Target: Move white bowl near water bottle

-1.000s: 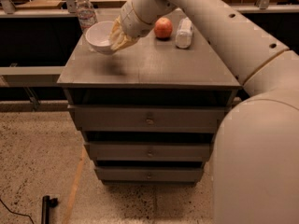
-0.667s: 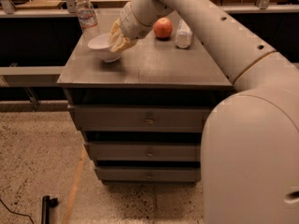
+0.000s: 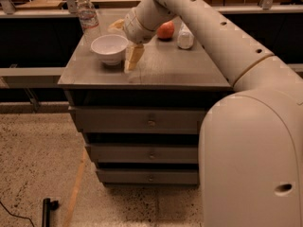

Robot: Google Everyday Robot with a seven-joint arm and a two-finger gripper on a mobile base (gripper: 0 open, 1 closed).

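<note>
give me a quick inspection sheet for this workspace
surface: grey cabinet top over three drawers
job's things: glossy white round bowl upright, close beside tall clear plastic water bottle; contact unclear
clutter: red-orange apple; stubby whitish bottle
grippers: gripper open at the bowl's right rim, not gripping it
cables: thin black cable on floor, lower left
surroundings: speckled floor; small black object

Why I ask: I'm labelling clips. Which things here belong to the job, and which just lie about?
Job: white bowl; water bottle just behind it; gripper, open, at the bowl's right rim.
Lying about: apple; stubby whitish bottle, both at the back right.
</note>
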